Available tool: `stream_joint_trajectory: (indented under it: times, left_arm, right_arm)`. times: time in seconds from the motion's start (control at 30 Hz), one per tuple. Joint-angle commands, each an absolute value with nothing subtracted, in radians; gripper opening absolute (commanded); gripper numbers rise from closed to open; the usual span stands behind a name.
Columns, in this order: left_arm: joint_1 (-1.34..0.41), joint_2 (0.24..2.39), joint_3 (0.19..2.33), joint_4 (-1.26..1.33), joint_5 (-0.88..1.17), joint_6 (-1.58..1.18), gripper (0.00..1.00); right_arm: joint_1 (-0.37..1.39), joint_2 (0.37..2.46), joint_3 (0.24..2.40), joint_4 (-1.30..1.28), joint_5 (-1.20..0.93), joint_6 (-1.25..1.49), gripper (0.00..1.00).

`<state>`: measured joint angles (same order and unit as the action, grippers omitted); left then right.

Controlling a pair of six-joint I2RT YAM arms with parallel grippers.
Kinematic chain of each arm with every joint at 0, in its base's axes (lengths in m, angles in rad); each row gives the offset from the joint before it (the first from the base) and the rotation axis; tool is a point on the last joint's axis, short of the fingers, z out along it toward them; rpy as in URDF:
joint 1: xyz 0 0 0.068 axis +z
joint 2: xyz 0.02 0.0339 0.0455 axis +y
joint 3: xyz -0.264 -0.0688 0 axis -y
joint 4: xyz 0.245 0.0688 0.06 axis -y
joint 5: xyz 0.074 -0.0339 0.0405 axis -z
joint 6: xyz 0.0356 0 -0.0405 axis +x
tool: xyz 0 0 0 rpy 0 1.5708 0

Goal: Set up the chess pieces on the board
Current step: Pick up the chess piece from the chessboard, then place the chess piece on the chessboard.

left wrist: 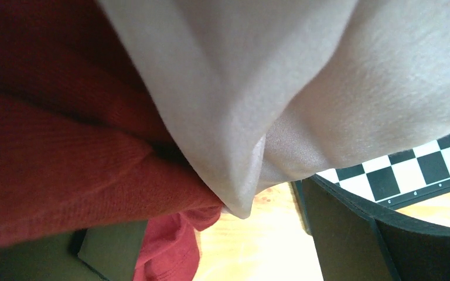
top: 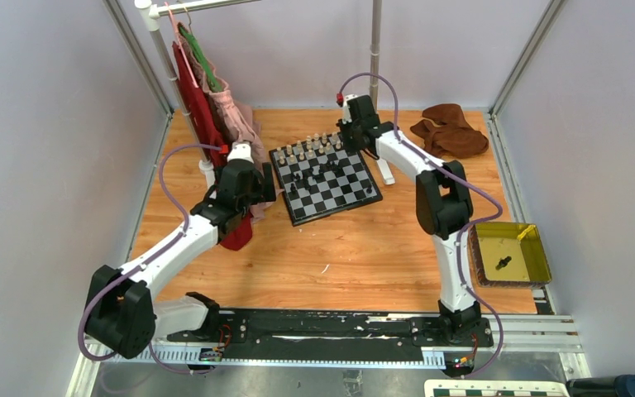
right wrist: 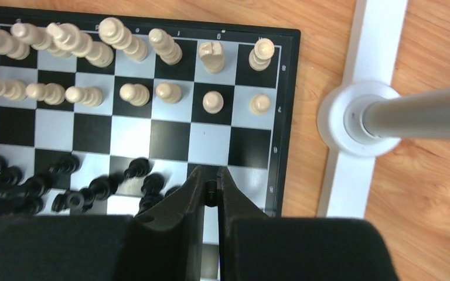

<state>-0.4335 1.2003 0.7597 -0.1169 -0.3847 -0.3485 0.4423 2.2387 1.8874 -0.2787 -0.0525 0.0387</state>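
1. Leftmost, the left gripper (top: pixel 246 178) sits just beside the board's (top: pixel 341 197) left edge, fingers (left wrist: pixel 351 234) spread wide and holding nothing; hanging garments (left wrist: pixel 240 88) smother its camera.
2. Cream pieces (right wrist: pixel 135 93) fill the board's two far rows; black pieces (right wrist: pixel 64 190) crowd mid-board, blurred.
3. Near the board's right edge, the right gripper (right wrist: pixel 211 173) pinches a half-hidden black piece (right wrist: pixel 211 192); a white pole base (right wrist: pixel 357 117) stands just beyond.

The overhead view faces down; both close wrist views share the board (top: pixel 341 197).
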Motion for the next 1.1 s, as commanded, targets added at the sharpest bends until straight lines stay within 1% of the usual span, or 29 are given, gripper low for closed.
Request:
stream_joint_trajectory:
  times: [0.0,0.33,0.6,0.77,1.07]
  left_arm:
    - [-0.423,1.149,0.778,-0.157,-0.371,-0.372,1.00]
    - [-0.423,1.072,0.767,-0.220,-0.356,-0.383,1.00]
    - [-0.423,1.042,0.737,-0.193,-0.354,-0.399,1.00]
    - [-0.423,1.043,0.726,-0.186,-0.342,-0.417,1.00]
    - [-0.423,1.041,0.712,-0.192,-0.342,-0.439,1.00]
  right_arm:
    - [0.464,2.129,1.807,-0.300,-0.002,0.021,0.00]
    - [0.481,1.932,1.496,-0.219,0.085,0.061,0.00]
    - [0.494,1.845,1.263,-0.033,0.135,0.059,0.00]
    - [0.496,1.849,1.233,0.033,0.141,0.043,0.00]
    - [0.493,1.876,1.243,0.024,0.153,0.032,0.00]
